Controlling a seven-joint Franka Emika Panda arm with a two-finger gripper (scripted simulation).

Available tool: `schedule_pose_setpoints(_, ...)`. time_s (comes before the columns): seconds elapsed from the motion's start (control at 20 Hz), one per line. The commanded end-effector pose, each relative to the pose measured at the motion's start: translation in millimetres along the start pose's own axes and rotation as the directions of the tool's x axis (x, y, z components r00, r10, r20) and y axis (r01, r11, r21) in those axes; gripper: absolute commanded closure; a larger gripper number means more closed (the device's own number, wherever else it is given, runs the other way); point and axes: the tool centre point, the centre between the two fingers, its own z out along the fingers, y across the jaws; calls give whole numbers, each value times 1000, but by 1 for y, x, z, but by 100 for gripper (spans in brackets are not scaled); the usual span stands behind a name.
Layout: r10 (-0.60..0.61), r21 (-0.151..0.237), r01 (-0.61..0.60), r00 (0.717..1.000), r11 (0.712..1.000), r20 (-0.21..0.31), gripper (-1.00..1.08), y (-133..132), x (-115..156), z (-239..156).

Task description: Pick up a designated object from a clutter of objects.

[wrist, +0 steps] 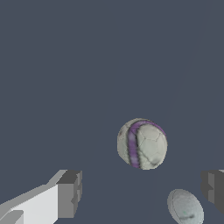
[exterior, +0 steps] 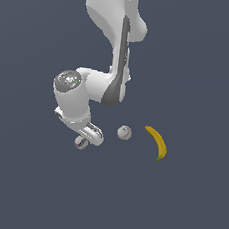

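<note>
The purple-striped whitish ball (wrist: pixel 142 143) rests on the dark floor, just ahead of my open gripper (wrist: pixel 141 190) and apart from both fingers (wrist: pixel 69 194). In the exterior view the gripper (exterior: pixel 86 137) hangs low right over this ball (exterior: pixel 80 143), which peeks out from under the hand. A pale grey oval object with a dark mark lies close to one finger; in the exterior view the hand hides it. The white red-stitched ball (exterior: pixel 124 133) and the yellow banana (exterior: pixel 156 143) lie toward the exterior view's right.
The dark flat floor (exterior: pixel 27 187) runs all around. The arm's white links (exterior: pixel 109 45) rise above the gripper.
</note>
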Motion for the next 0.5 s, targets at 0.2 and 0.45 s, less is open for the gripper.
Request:
schedule_pose_setpoints(0.2,64,-5,-64,998,998,-8,-92,17,6,22)
schedule_pose_setpoints(0.45,63,-5,-63,998,998,-6,-92,17,6,23)
